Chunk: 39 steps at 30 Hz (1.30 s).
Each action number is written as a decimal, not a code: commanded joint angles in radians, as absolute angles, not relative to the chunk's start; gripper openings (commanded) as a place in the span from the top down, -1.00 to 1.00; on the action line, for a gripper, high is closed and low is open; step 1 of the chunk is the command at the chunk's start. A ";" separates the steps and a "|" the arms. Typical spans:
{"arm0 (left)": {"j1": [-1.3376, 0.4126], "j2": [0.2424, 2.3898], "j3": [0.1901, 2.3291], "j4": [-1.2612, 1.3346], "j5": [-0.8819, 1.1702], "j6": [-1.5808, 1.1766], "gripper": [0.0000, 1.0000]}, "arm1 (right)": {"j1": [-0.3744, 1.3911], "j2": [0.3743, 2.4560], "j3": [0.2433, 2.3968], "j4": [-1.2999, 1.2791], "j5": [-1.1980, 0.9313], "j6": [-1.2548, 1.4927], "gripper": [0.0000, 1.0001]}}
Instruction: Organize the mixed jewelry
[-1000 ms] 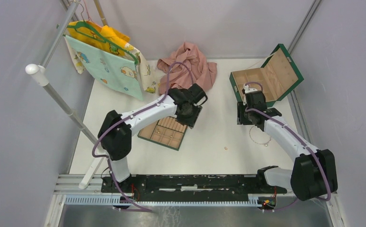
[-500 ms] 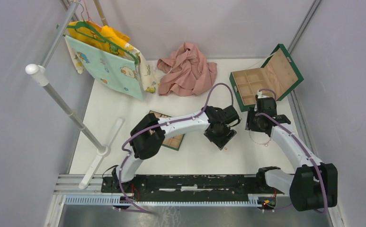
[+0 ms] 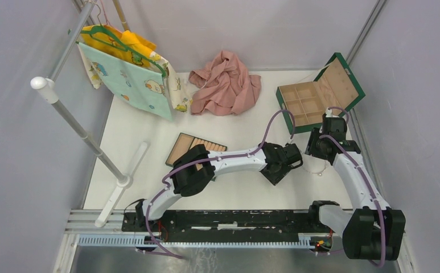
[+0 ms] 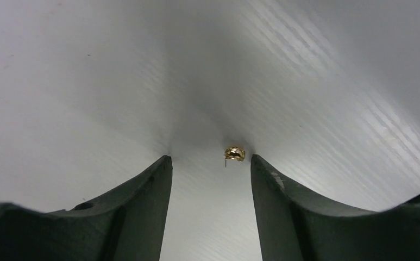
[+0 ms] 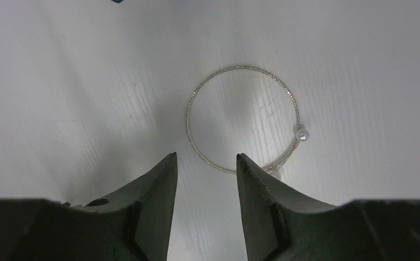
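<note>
A tiny gold earring (image 4: 234, 153) lies on the white table just beyond my left gripper's (image 4: 210, 159) fingertips, close to the right finger. The left gripper is open and empty; in the top view it (image 3: 278, 168) sits at the table's middle right and hides the earring. A thin silvery wire bangle (image 5: 244, 117) with a pearl end lies flat just ahead of my right gripper (image 5: 206, 156), which is open and empty, with the bangle's near edge running between its fingertips. In the top view the right gripper (image 3: 319, 149) hovers over the bangle (image 3: 318, 171).
An open green box (image 3: 320, 96) with tan compartments stands at the back right. A tan compartmented tray (image 3: 189, 145) lies behind the left arm, partly hidden by it. A pink cloth (image 3: 225, 83) lies at the back. A rack with hanging cloths (image 3: 127, 67) stands at the left.
My left arm has swung right from the tray to the earring at the middle right. My right gripper has moved right and nearer, from beside the box to over the bangle.
</note>
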<state>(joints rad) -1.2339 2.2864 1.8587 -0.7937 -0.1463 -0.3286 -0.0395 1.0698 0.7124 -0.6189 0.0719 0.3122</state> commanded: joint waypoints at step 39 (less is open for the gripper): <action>-1.226 2.276 1.861 -0.760 -0.258 -0.305 0.64 | -0.042 1.029 0.764 -0.599 0.065 0.333 0.00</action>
